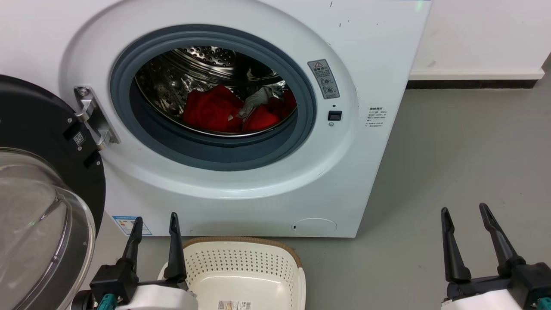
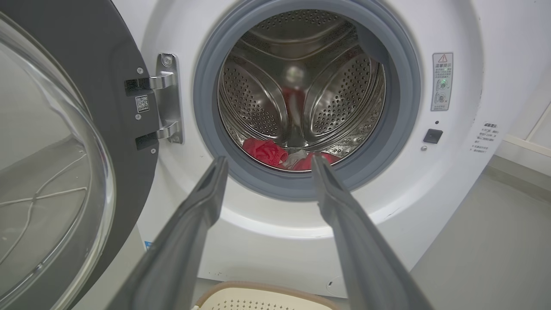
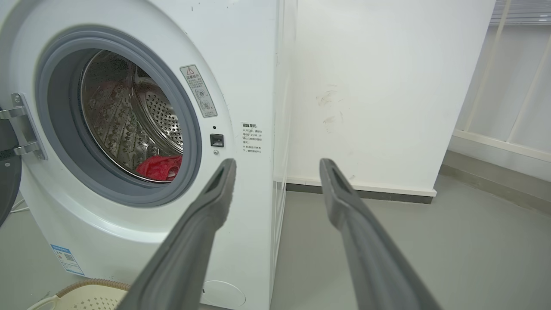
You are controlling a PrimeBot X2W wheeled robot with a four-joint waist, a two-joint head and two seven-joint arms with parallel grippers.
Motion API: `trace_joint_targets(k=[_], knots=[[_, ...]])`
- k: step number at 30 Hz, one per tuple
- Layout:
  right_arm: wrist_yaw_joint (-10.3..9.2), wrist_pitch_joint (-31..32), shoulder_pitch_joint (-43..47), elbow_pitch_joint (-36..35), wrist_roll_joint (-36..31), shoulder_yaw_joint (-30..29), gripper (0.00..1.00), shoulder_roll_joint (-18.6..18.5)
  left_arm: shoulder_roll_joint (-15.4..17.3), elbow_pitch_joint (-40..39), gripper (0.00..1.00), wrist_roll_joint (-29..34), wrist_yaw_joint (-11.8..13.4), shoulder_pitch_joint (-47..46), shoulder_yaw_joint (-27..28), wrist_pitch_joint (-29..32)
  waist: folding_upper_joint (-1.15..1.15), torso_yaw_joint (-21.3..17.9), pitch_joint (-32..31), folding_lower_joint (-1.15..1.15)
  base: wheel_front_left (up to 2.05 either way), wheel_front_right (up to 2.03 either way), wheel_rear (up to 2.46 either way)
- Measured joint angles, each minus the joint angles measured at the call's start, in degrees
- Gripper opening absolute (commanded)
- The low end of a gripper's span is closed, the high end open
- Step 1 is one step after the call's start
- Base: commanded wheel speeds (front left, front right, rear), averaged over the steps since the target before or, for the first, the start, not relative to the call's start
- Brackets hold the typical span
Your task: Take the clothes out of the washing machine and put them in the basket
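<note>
First step, I judge: the soft red clothes (image 1: 213, 110) lie low in the steel drum (image 1: 206, 56) of the large white front-loading washing machine (image 1: 379, 56), centre frame. The low cream perforated plastic basket (image 1: 241, 262) sits bottom centre, nothing in it. My left gripper (image 1: 156, 217), lower left, and right gripper (image 1: 463, 209), lower right, both gape, holding nothing. Next, the left should reach through the grey seal (image 1: 224, 150) and down onto the heap.
</note>
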Motion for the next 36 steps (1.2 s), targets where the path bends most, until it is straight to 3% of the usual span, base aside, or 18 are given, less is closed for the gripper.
trace_joint_targets(k=[12,18,28,36], knots=[[0.0,0.0,0.0,0.16,0.48,-0.09,1.0,0.0,0.0,0.69,1.0,-0.04,0.56,-0.31,0.62,0.0,0.0,-0.24,0.35,0.0,0.0,0.0,0.0],[0.0,0.0,-0.65,0.04,0.67,0.13,1.0,0.0,0.01,3.2,1.0,0.03,1.01,-4.7,0.67,-0.01,0.0,-0.67,1.84,0.0,0.0,0.0,0.0],[0.0,-0.01,-6.0,-1.2,0.83,0.6,1.0,-0.01,0.22,17.15,1.0,2.82,-1.55,-23.3,2.76,-0.01,0.0,-2.61,8.86,0.0,0.0,0.0,0.0],[0.0,0.0,-11.66,-2.14,3.23,1.43,1.0,-0.03,4.39,29.62,1.0,4.42,-2.56,-40.44,5.7,-0.01,0.0,-6.06,17.28,0.0,0.0,0.0,0.0]])
